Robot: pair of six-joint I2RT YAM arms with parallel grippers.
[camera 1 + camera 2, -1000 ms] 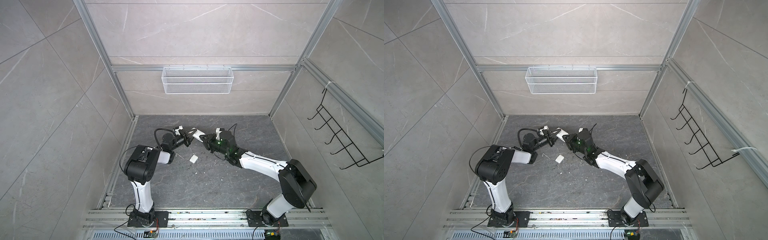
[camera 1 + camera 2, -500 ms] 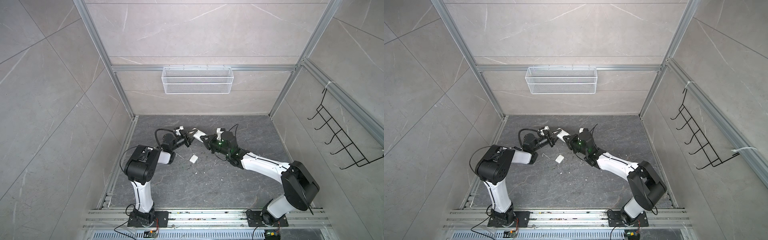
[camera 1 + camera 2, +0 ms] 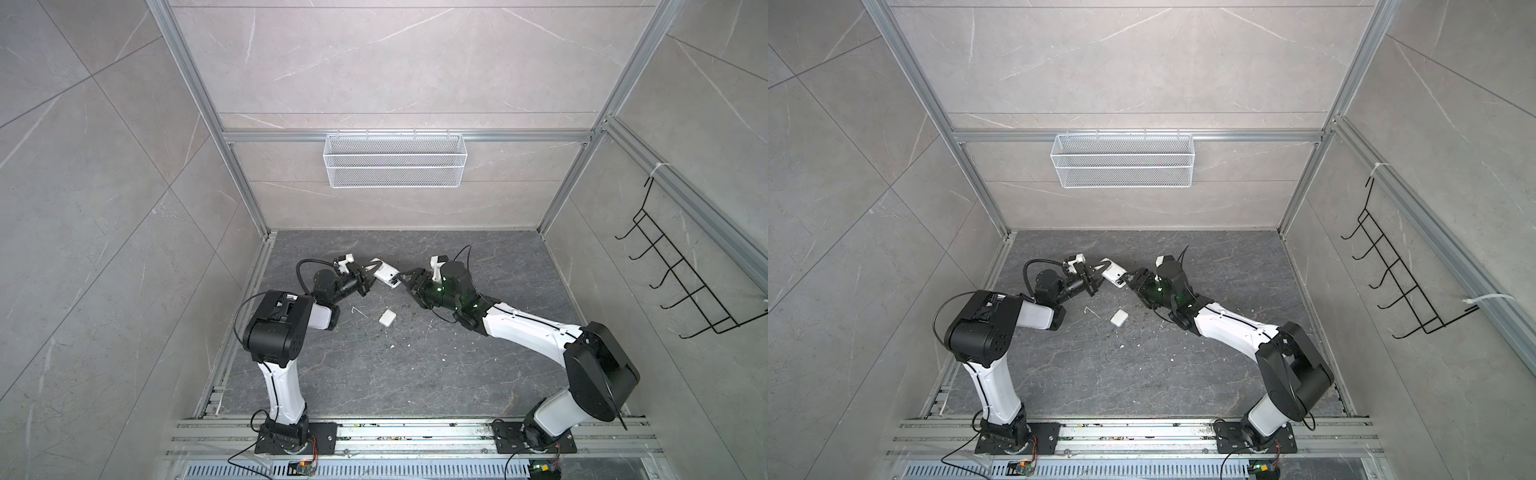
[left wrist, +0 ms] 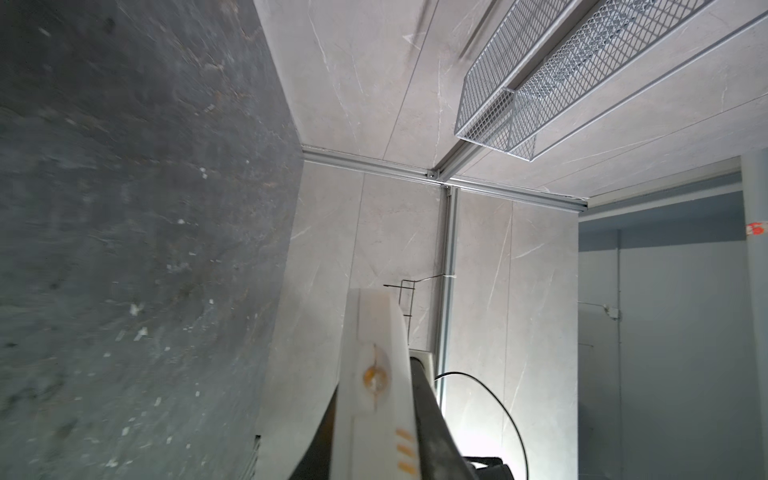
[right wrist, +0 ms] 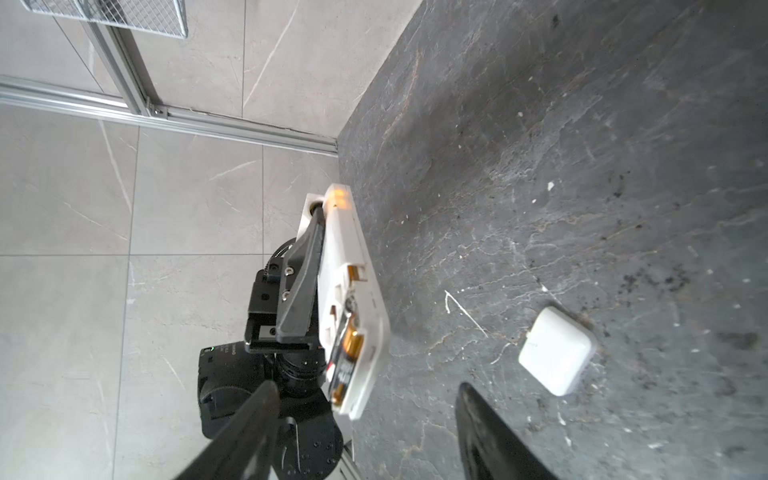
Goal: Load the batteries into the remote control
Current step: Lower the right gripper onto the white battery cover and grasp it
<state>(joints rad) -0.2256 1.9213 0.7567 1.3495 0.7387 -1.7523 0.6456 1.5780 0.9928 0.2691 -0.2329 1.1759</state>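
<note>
Left gripper [image 3: 371,276] clamped the flat white plastic remote control [image 3: 385,275], gold-ended cylindrical batteries [image 5: 348,357] seated inside. Right gripper [image 3: 405,283] gaped, empty, above the rough slate bench [image 3: 415,374].

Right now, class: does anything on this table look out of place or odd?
The small white cover lies loose on the table, apart from the remote control, whose battery bay stands uncovered in the left gripper.

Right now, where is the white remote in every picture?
In a top view: remote control just below the picture's middle.
In a top view: remote control slightly left of there.
Left wrist: edge-on, close to the camera.
Right wrist: slanted, open back showing.
Shared landmark: wire basket on the wall.
</note>
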